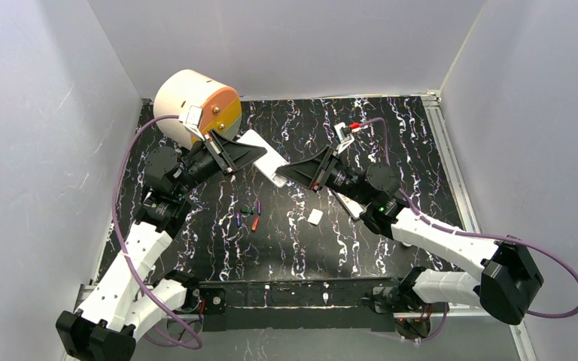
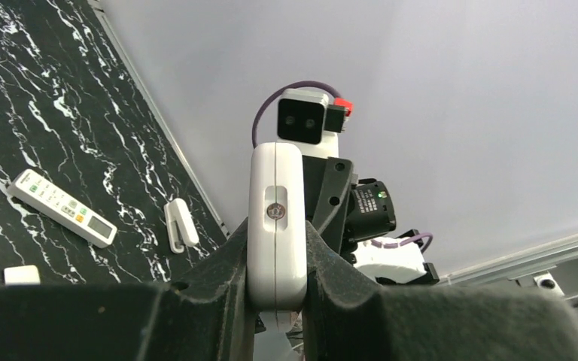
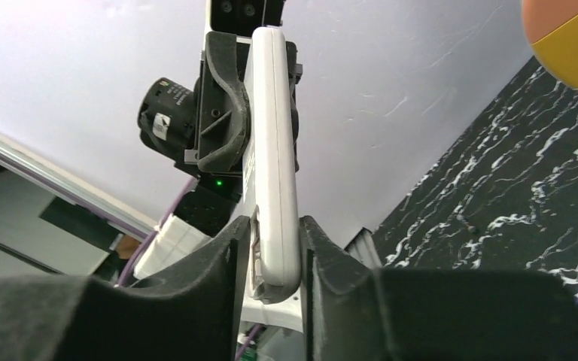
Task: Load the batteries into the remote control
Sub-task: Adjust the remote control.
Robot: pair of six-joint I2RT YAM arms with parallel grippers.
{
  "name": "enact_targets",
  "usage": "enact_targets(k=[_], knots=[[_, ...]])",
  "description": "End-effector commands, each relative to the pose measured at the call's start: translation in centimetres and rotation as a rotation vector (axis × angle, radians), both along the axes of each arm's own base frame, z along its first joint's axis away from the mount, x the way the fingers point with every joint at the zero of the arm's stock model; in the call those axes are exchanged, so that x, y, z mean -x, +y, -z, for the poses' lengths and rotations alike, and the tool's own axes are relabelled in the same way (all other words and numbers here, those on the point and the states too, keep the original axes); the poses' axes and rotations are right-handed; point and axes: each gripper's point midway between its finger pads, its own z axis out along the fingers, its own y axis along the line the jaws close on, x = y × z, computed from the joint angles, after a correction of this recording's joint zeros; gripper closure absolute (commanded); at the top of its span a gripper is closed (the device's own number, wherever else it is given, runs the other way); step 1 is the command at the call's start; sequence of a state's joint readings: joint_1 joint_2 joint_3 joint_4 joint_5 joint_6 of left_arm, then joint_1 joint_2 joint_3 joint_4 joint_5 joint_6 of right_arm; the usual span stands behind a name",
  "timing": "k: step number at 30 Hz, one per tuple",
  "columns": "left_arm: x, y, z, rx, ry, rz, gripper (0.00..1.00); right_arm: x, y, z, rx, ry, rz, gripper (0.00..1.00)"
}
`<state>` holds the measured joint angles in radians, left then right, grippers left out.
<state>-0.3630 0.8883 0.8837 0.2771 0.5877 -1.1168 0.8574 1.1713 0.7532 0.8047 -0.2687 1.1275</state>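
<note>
A white remote control (image 1: 262, 156) is held in the air over the black marbled mat, between the two arms. My left gripper (image 1: 247, 153) is shut on its far-left end; in the left wrist view both pads press the remote's (image 2: 276, 226) sides. My right gripper (image 3: 275, 252) has the near-right end of the remote (image 3: 275, 150) between its fingers, and both pads look to be touching it. In the top view the right gripper (image 1: 286, 174) meets that end. The batteries (image 1: 248, 214), tiny purple, green and red-orange cylinders, lie loose on the mat below.
A large cream and orange roll (image 1: 196, 105) stands at the back left. A small white piece (image 1: 314, 216) lies right of the batteries. A second remote (image 2: 62, 207) with coloured buttons and a white clip-like part (image 2: 181, 224) lie on the mat. Grey walls enclose three sides.
</note>
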Motion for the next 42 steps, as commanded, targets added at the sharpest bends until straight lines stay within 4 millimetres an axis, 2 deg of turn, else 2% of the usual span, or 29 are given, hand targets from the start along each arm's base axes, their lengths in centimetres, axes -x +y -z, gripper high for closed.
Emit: enact_targets(k=[1, 3, 6, 8, 11, 17, 21, 27, 30, 35, 37, 38, 41, 42], knots=[[1.5, -0.2, -2.1, 0.033, -0.049, 0.060, 1.00, 0.9, -0.9, -3.6, -0.119, -0.076, -0.001, 0.71], [1.9, -0.3, -1.8, 0.022, -0.057, 0.077, 0.92, 0.8, -0.8, -3.3, -0.101, -0.078, 0.007, 0.82], [2.8, -0.4, -1.7, 0.000, -0.090, 0.114, 0.69, 0.7, -0.7, -2.9, -0.068, -0.090, 0.004, 0.95], [3.5, -0.3, -1.7, -0.023, -0.115, 0.152, 0.55, 0.6, -0.5, -2.3, -0.013, -0.120, 0.005, 0.99], [4.5, -0.1, -2.0, -0.055, -0.136, 0.221, 0.46, 0.6, -0.7, -1.7, 0.057, -0.167, -0.007, 0.99], [6.9, 1.1, -2.8, -0.104, -0.183, 0.358, 0.50, 1.2, -1.6, -0.9, 0.146, -0.251, -0.107, 0.99], [8.0, 1.1, -2.5, -0.118, -0.184, 0.435, 0.51, 1.9, -1.1, -0.2, 0.212, -0.292, -0.197, 0.99], [6.8, 1.1, -0.1, -0.153, -0.110, 0.392, 0.52, 2.2, -0.3, 0.1, 0.242, -0.305, -0.275, 0.97], [6.3, 1.2, 1.5, -0.208, -0.072, 0.369, 0.65, 1.9, 0.1, 0.5, 0.258, -0.295, -0.286, 0.97], [6.5, 1.3, 2.5, -0.239, -0.078, 0.380, 0.78, 2.0, 0.2, 0.6, 0.266, -0.301, -0.303, 0.95], [6.5, 1.5, 2.8, -0.260, -0.085, 0.369, 0.94, 1.9, 0.2, 0.8, 0.274, -0.299, -0.300, 0.91], [6.4, 1.5, 2.9, -0.267, -0.092, 0.359, 1.00, 1.8, 0.2, 0.9, 0.278, -0.302, -0.292, 0.80], [5.3, 2.1, 3.5, -0.321, -0.102, 0.260, 1.00, 1.6, -0.3, 0.6, 0.269, -0.347, -0.236, 0.31], [4.7, 2.5, 3.8, -0.349, -0.100, 0.212, 1.00, 1.5, -0.6, 0.6, 0.267, -0.364, -0.209, 0.25]])
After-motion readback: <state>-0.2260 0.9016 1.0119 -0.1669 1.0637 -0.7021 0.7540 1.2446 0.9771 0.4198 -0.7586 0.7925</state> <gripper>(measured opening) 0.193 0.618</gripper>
